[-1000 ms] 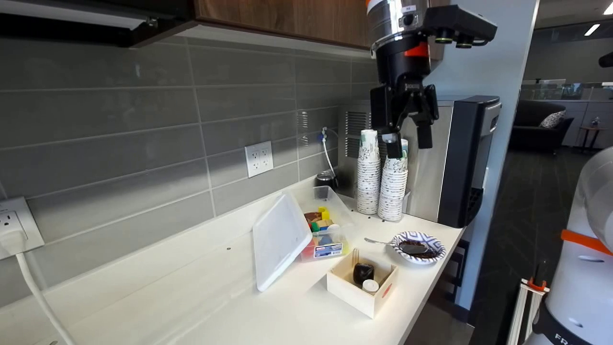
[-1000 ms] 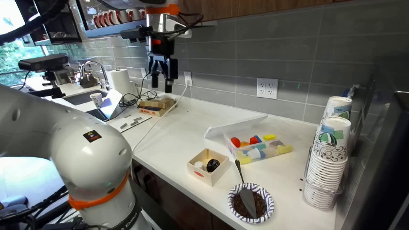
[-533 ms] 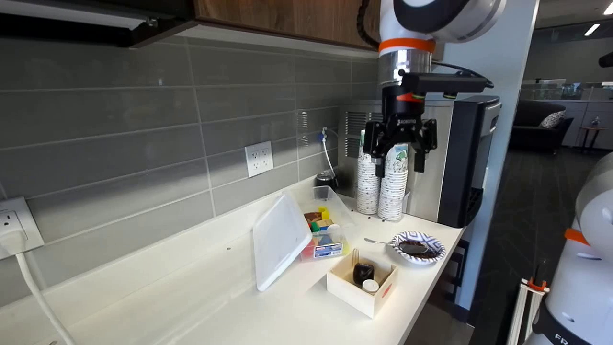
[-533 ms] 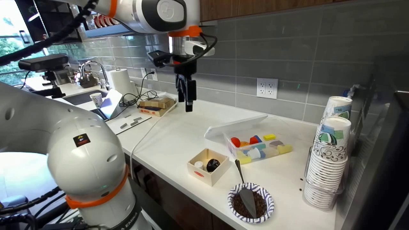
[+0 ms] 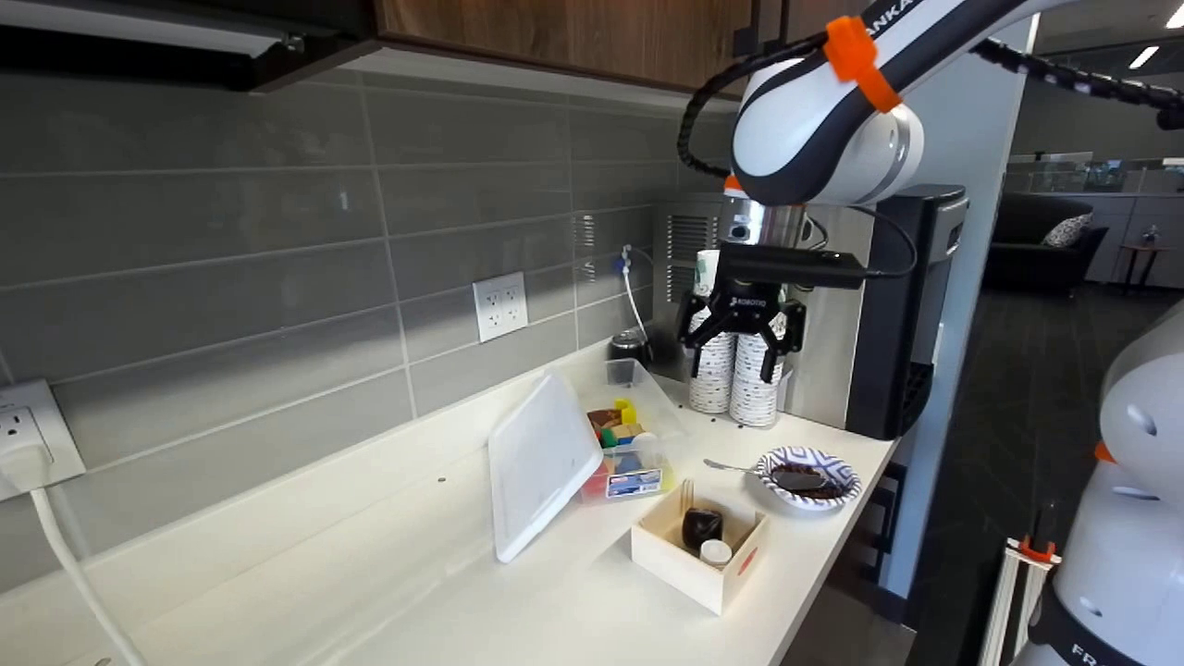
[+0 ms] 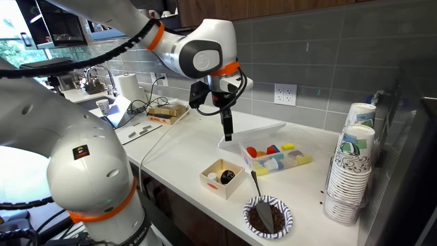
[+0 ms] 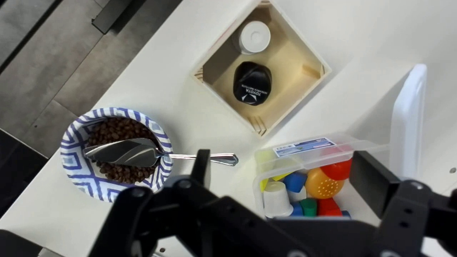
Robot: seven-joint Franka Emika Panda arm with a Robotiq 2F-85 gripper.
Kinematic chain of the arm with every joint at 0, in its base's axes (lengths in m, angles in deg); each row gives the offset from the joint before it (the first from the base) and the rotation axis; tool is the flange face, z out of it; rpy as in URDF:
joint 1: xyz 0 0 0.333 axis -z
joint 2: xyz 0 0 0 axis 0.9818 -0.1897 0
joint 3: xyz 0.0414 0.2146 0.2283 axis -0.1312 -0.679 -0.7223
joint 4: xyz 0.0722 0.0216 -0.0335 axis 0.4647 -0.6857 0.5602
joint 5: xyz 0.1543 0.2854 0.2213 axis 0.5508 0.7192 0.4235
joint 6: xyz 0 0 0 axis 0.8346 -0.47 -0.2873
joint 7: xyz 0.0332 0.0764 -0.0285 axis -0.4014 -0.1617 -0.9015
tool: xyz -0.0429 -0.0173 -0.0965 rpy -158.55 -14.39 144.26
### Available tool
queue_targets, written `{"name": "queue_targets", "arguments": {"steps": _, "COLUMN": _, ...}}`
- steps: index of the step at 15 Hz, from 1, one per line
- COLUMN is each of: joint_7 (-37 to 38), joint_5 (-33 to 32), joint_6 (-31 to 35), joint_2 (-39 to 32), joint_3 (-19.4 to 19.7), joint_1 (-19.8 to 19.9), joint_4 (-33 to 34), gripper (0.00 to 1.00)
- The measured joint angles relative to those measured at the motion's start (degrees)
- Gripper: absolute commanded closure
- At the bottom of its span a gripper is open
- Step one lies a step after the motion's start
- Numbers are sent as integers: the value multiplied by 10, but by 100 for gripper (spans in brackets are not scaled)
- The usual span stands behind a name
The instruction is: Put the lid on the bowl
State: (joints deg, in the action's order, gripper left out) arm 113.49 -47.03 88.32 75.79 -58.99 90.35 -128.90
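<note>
The patterned blue-and-white bowl (image 5: 805, 452) holds dark beans, and a metal server (image 7: 125, 151) rests in it with its handle over the rim. It also shows in an exterior view (image 6: 248, 209) and the wrist view (image 7: 72, 160). A white rectangular lid (image 5: 541, 462) stands tilted against a clear bin (image 7: 303, 161) of coloured toys; it also shows in the wrist view (image 7: 407, 125). My gripper (image 5: 732, 365) is open and empty, pointing down above the counter. In the wrist view its jaws (image 7: 282, 159) stand wide apart, with the bin seen between them.
A wooden box (image 5: 680, 572) with a black item (image 7: 252, 84) and a white-capped item (image 7: 255, 36) stands near the counter's front edge. Stacked paper cups (image 6: 351, 181) stand beside the steel machine (image 5: 823, 324). The tiled wall (image 5: 481, 213) bounds the back; a cabinet (image 5: 555, 37) hangs above.
The arm has come down. In an exterior view the gripper has moved down and right, closer to the lid and bin. It stays open. The objects on the counter have not moved.
</note>
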Motion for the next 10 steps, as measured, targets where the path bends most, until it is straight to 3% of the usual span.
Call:
{"name": "queue_targets", "arguments": {"steps": 5, "joint_7": -29, "joint_5": 56, "joint_6": 15, "joint_2": -74, "joint_3": 44, "joint_1": -31, "joint_4": 18, "gripper": 0}}
{"name": "queue_targets", "arguments": {"steps": 10, "joint_7": -30, "joint_5": 58, "joint_6": 14, "joint_2": -78, "joint_3": 45, "joint_1": -33, "joint_4": 22, "gripper": 0}}
